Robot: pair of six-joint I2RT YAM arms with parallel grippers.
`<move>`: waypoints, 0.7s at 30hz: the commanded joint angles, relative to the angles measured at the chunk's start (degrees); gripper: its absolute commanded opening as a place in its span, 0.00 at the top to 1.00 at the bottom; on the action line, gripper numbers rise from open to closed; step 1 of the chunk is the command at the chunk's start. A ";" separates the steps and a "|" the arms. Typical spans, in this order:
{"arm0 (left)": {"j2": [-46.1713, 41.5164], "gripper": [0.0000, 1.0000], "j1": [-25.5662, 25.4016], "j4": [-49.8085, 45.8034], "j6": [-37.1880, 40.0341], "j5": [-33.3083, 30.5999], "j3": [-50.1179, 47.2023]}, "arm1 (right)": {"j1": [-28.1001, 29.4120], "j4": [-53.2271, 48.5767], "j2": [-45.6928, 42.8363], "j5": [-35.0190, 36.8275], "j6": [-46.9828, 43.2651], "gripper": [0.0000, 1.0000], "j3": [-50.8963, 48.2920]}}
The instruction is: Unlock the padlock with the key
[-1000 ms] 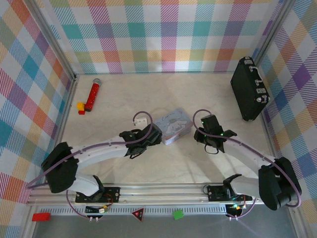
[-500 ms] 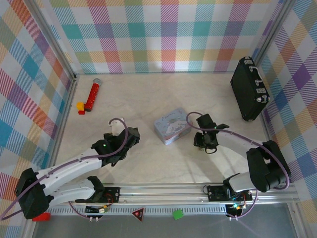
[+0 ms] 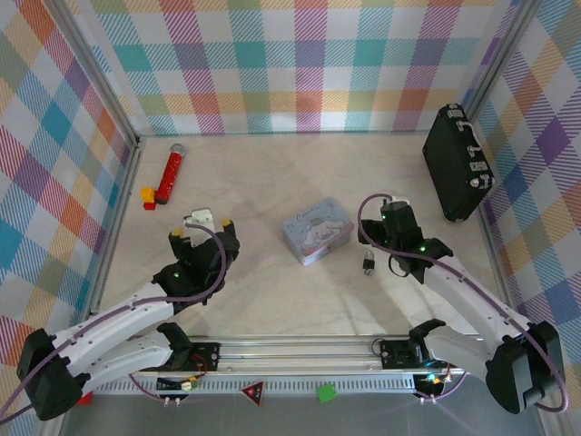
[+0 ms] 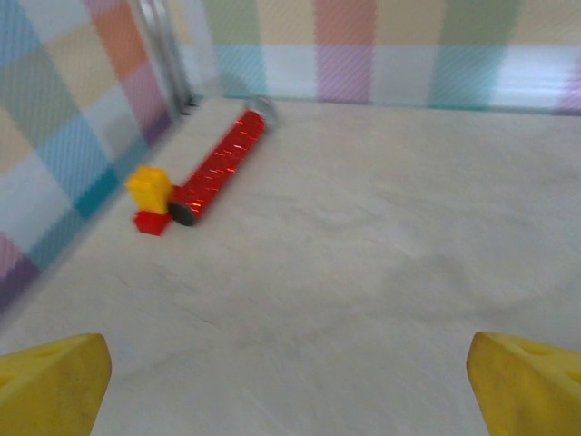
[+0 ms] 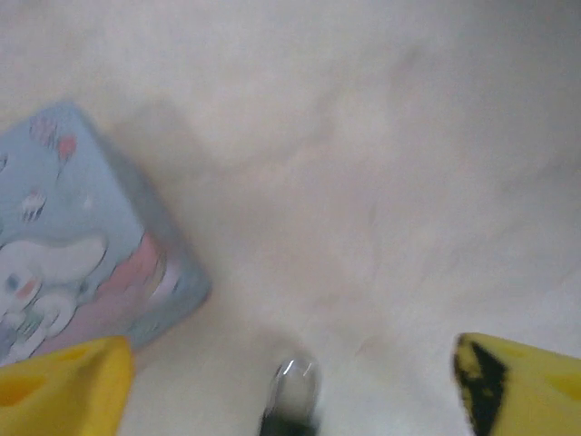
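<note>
I am keeping my right gripper [image 5: 290,389] spread wide. The little padlock [image 3: 369,264] is lying on the table [image 3: 272,182], right of the middle, just beside the blue tin [image 3: 316,232]. My left gripper [image 4: 290,381] is hanging spread wide too.

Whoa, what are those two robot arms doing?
They are meant to unlock a padlock with a key. Right now neither arm holds anything. The right gripper hovers open right by the little padlock, which lies on the table beside the blue tin. The left gripper is open too, off to the side, facing a red toy. The key is too tiny to make out.
</note>
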 commanded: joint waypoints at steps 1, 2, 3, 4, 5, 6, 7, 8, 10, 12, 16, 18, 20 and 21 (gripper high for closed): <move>1.13 0.00 4.84 21.72 16.76 -3.13 -6.06 | -2.23 12.78 3.38 12.79 -9.16 0.02 -4.01; 1.37 0.00 6.48 27.50 20.32 0.22 -8.48 | -3.29 14.25 4.94 13.63 -9.97 0.02 -4.26; 1.96 0.00 8.85 31.24 22.69 4.30 -10.41 | -4.37 15.83 6.91 14.08 -10.50 0.01 -4.45; 2.76 0.00 11.63 32.52 23.10 7.92 -11.21 | -5.37 18.13 8.48 14.52 -10.91 0.00 -4.95; 3.80 0.00 13.73 33.20 22.78 9.62 -11.60 | -6.02 20.82 10.09 14.48 -11.48 0.00 -5.63; 5.22 0.00 15.64 34.72 22.32 10.24 -12.01 | -6.57 24.59 11.62 14.44 -12.65 0.00 -6.65; 6.92 0.00 17.13 37.15 22.22 10.32 -12.59 | -6.97 28.22 13.10 14.40 -13.84 0.01 -7.76; 8.44 0.00 18.24 39.89 22.09 10.83 -13.44 | -7.30 31.45 14.12 14.33 -14.77 0.01 -8.51; 12.41 0.00 21.00 47.78 22.42 14.87 -16.07 | -7.92 39.32 17.38 14.36 -16.22 0.01 -10.59; 16.96 0.00 24.19 55.11 22.43 20.69 -18.16 | -8.32 44.95 19.28 15.35 -17.62 0.01 -11.74; 26.49 0.00 28.67 66.30 24.03 29.97 -18.37 | -11.06 61.41 20.95 9.09 -21.46 0.01 -16.01; 30.95 0.00 31.27 69.81 24.36 35.77 -17.75 | -14.76 67.03 22.41 0.46 -20.04 0.01 -17.89; 38.65 0.00 33.98 75.37 22.44 39.31 -17.28 | -18.46 71.45 25.61 -6.16 -18.25 0.01 -18.73; 41.74 0.00 34.91 80.04 22.77 39.59 -16.88 | -19.14 67.56 24.78 -9.28 -17.99 0.01 -18.04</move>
